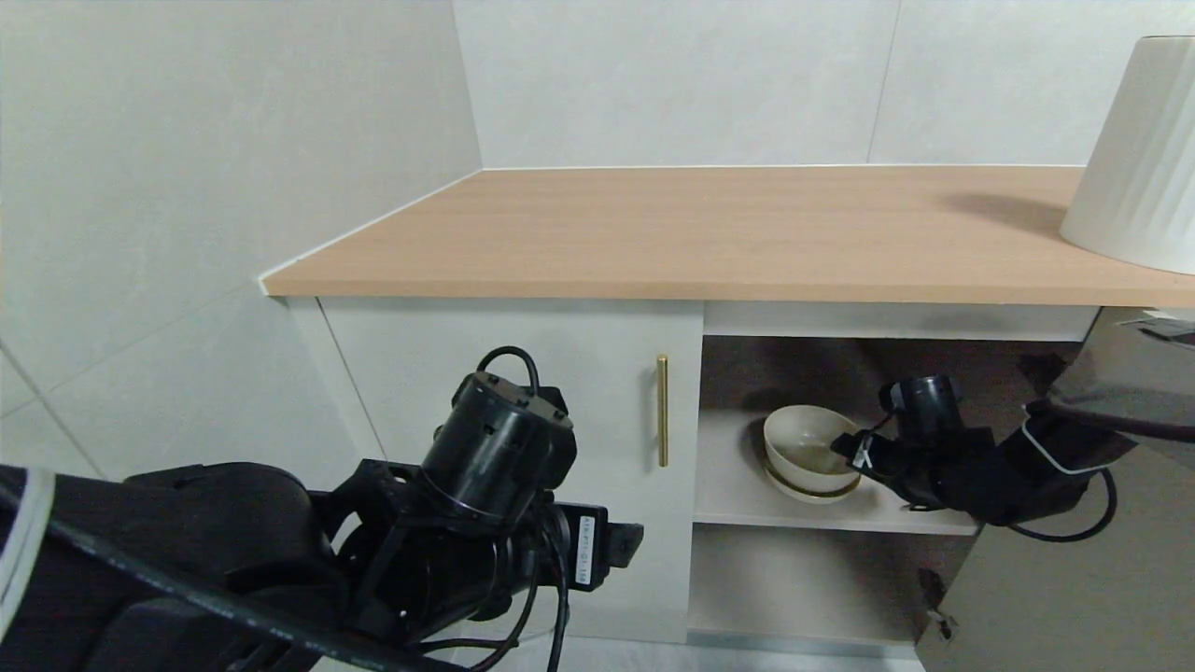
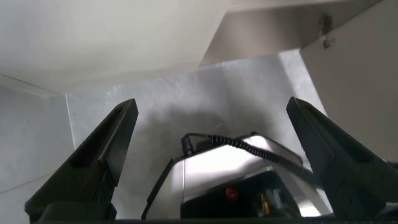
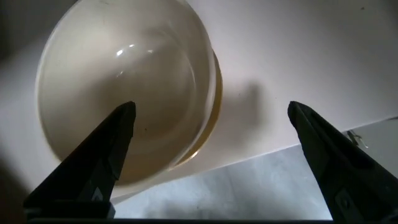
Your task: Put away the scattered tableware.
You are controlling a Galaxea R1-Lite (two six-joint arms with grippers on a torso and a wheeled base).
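Two cream bowls (image 1: 808, 453) sit stacked on the middle shelf (image 1: 738, 499) of the open cabinet; the lower one has a golden rim. My right gripper (image 1: 854, 450) is inside the cabinet, just right of the stack. In the right wrist view this gripper (image 3: 211, 109) is open, with the top bowl (image 3: 124, 93) under one finger and bare shelf (image 3: 298, 62) under the other; nothing is held. My left arm (image 1: 495, 457) hangs low in front of the closed cabinet door. Its gripper (image 2: 212, 106) is open and empty, pointing at the floor.
The closed left door has a vertical brass handle (image 1: 662, 411). A wooden countertop (image 1: 728, 233) runs above, with a white ribbed lampshade (image 1: 1139, 159) at its right end. The open right door (image 1: 1074, 579) stands beside my right arm. A lower shelf (image 1: 803, 579) lies beneath.
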